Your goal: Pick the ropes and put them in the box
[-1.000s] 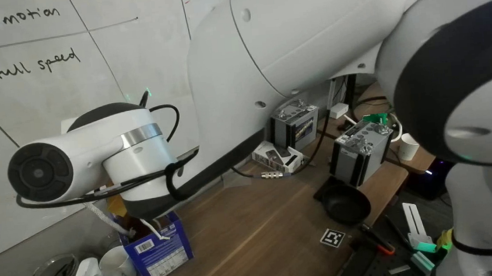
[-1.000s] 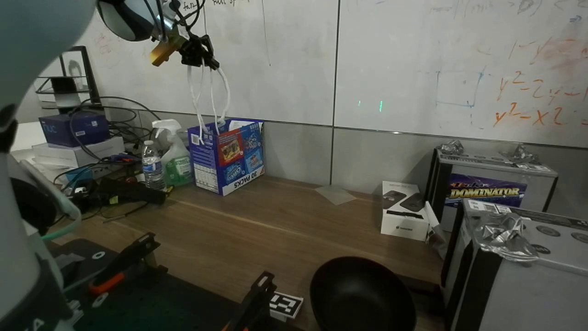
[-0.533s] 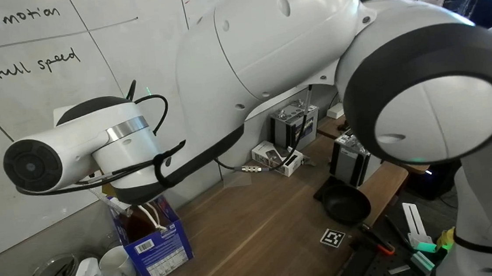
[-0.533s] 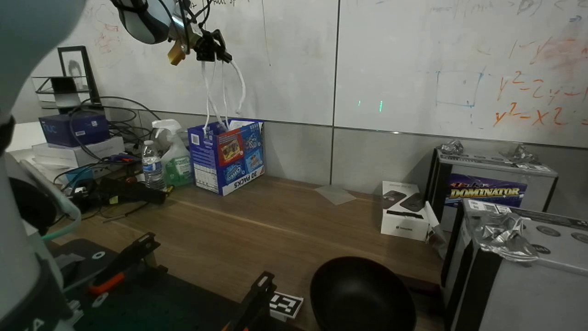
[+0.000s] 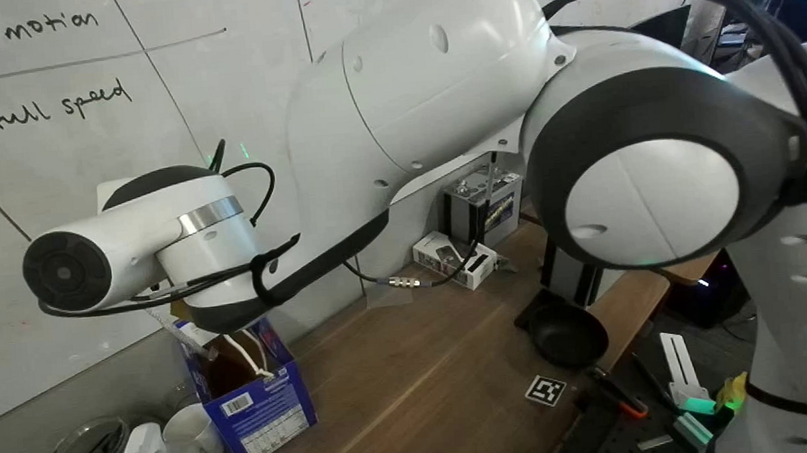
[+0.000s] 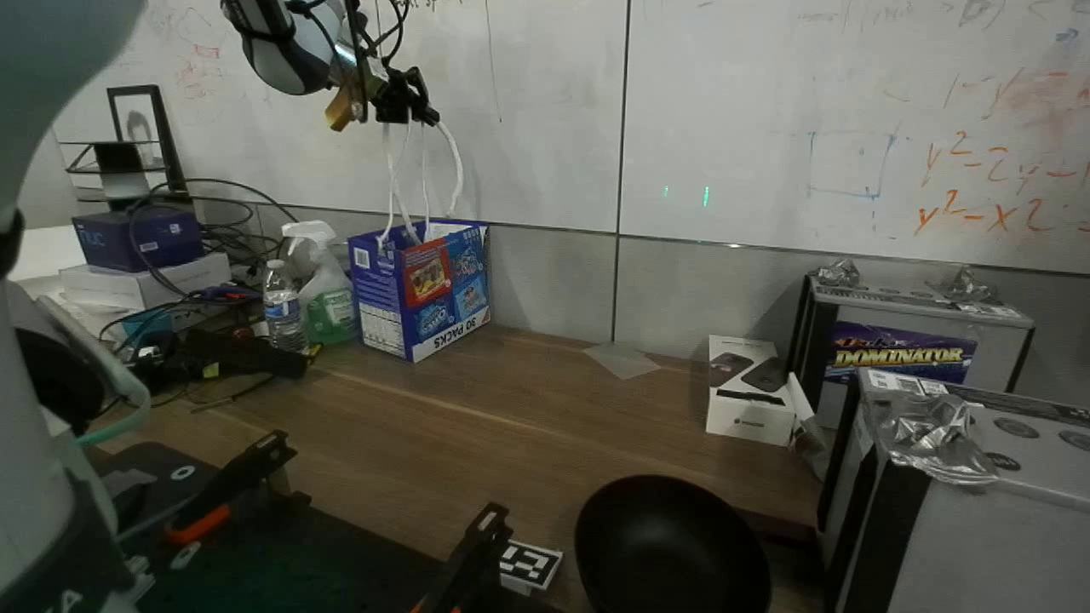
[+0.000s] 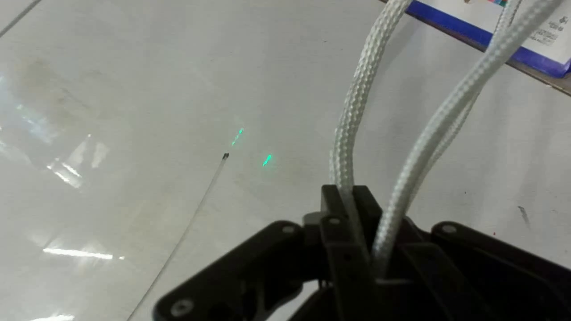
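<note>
The fingers (image 7: pixel 330 201) are pinched tight on the white ropes (image 7: pixel 345 133), whose strands hang down lengthwise, well below the grip. Nearly straight beneath is the blue box (image 6: pixel 383 294), its top uncovered, with several lower ends at its mouth — one seems to lie at the rim, inside or out I cannot tell. So the next move looks mainly downward, tucking that end in before letting go.

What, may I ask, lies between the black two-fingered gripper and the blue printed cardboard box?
White braided rope does: in an exterior view, its strands hang from the gripper down toward the box, some overlapping the box's upper edge.
</note>
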Available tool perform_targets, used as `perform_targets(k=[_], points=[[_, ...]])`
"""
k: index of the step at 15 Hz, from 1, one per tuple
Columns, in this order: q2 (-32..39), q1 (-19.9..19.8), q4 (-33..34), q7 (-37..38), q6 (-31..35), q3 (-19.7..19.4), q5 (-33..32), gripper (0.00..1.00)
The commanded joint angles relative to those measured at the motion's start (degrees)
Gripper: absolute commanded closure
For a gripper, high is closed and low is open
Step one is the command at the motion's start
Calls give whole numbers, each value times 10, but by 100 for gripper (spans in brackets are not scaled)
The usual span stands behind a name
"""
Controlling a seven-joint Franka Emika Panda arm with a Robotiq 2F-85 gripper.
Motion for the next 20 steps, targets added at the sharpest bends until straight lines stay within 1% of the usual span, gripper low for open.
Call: perform_targets(k=[1, 5, 6, 10, 13, 18, 19, 20], points=[[20, -28, 26, -6, 14, 30, -6, 96], [35, -54, 24, -22, 31, 59, 20, 96], [54, -64, 36, -26, 46, 59, 21, 96], [91, -82, 55, -51, 72, 64, 51, 96], [113, -91, 67, -77, 85, 62, 85, 96], [126, -94, 79, -122, 89, 55, 148, 96], [125, -94, 79, -133, 85, 55, 162, 64], [124, -93, 76, -143, 83, 54, 176, 62]])
